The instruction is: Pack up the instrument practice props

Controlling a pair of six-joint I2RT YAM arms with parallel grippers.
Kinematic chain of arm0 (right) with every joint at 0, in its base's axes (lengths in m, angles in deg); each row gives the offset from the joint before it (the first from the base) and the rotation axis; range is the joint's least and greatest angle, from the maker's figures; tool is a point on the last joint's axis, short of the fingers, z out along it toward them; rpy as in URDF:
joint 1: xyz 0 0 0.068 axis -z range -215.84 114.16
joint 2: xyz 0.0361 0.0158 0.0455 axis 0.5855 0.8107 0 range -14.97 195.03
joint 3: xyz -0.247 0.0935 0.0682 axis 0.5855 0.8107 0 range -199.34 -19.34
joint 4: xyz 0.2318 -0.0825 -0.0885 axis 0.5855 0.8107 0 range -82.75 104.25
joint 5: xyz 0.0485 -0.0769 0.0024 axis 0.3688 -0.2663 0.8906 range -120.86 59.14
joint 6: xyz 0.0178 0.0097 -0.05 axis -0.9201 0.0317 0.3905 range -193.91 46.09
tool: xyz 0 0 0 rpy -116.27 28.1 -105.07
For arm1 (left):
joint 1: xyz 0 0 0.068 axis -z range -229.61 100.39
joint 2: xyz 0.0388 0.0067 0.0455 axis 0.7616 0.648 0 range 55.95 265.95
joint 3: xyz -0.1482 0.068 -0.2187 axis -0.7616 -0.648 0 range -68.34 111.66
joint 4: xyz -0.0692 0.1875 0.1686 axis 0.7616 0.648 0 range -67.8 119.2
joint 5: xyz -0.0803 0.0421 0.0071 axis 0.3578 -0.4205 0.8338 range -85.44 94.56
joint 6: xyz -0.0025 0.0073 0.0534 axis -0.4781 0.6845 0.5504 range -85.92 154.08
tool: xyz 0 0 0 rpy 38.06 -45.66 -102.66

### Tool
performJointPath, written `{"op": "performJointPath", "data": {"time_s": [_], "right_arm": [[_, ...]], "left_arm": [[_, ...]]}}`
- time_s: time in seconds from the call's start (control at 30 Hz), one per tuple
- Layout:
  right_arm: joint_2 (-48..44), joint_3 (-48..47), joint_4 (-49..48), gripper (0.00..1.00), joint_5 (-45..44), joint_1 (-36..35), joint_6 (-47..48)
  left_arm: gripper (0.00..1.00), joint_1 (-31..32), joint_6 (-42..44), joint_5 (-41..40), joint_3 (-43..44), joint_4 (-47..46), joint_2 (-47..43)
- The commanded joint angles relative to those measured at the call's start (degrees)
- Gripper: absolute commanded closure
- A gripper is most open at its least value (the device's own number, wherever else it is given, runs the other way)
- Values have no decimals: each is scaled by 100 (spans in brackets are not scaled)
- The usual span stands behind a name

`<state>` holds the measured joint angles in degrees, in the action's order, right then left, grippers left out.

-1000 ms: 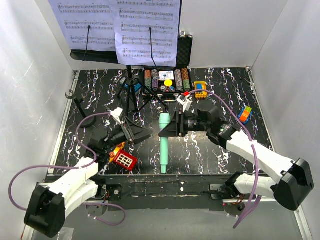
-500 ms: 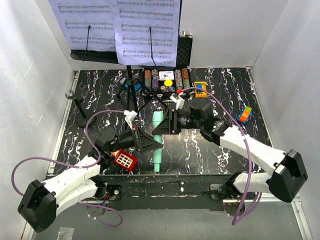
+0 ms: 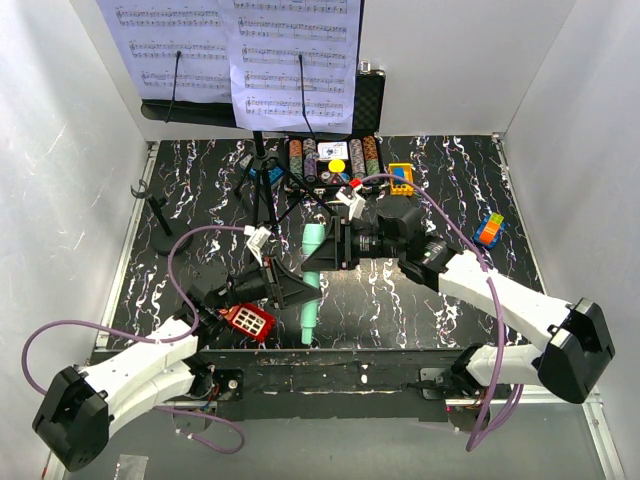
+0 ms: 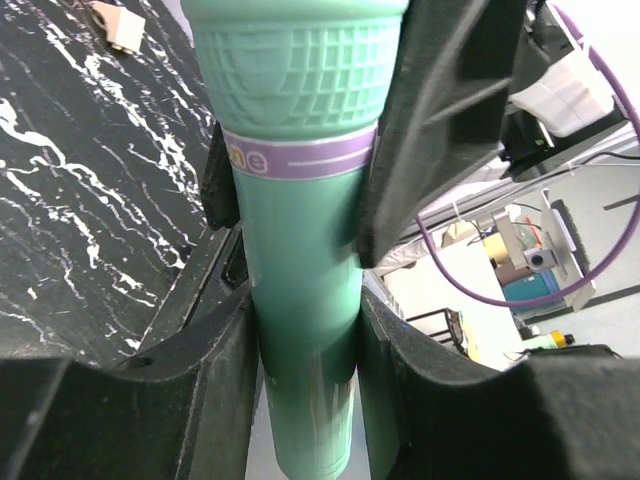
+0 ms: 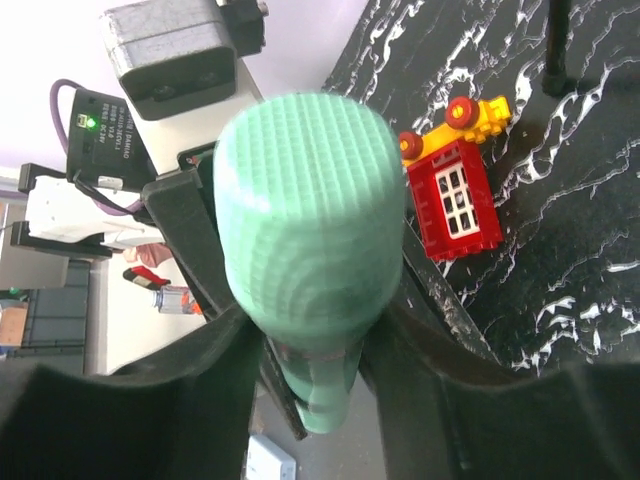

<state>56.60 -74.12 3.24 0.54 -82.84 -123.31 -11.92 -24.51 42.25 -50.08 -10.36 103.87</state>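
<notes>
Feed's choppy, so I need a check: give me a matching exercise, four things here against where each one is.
1 mint-green microphone
2 sheet-music pages
3 red-and-yellow toy
4 poker chip case

a open, at the back of the table
b up on the music stand
c gripped by left gripper and right gripper
d lying near the table's front edge

Pairs: 1-c; 2-b; 3-d; 4-a

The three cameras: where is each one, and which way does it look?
Top external: high behind the arms, looking down on the black marbled table; both arms show, bases at bottom.
Left wrist: on the left wrist, facing the handle of the mint-green plastic microphone; the left gripper hugs it.
Right wrist: on the right wrist, facing the microphone's round head; the right gripper hugs it.
Both wrist views share the microphone.
</notes>
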Motion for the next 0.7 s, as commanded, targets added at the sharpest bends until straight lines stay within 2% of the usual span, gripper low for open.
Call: {"op": "performJointPath", "data": {"time_s": [0.0, 0.07, 0.17, 0.23, 0.33, 0.4, 0.53, 0.6, 0.67], "right_arm": [[-389, -261, 661, 41, -369, -2, 220], [-643, -348, 1565, 38, -1018, -2, 606], [-1187, -191, 2298, 37, -1915, -2, 906], [-1609, 63, 2518, 36, -2320, -2, 1029], [-2146, 415, 2703, 36, -2673, -2, 1170], [-2349, 608, 2774, 36, -2744, 7, 1205], [-2525, 820, 2836, 37, -2718, -2, 1293], [-2499, 847, 2801, 37, -2630, -2, 1337], [-2438, 855, 2730, 37, -2499, -2, 1372]], "left_arm": [[100, 10, 417, -402, 230, 827, -326], [100, 1, 724, -1058, 475, 1922, -747], [100, 1, 1226, -2875, 1168, 4601, -1607], [100, -8, 1079, -4604, 1521, 6027, -2267], [100, -16, 447, -6602, 2039, 7777, -2840], [100, -16, 278, -7536, 2382, 8535, -2876], [100, 1, -293, -8943, 3112, 10099, -2368], [100, 36, -504, -9366, 3280, 10444, -2086], [100, 89, -601, -9482, 3246, 10393, -1840]]}}
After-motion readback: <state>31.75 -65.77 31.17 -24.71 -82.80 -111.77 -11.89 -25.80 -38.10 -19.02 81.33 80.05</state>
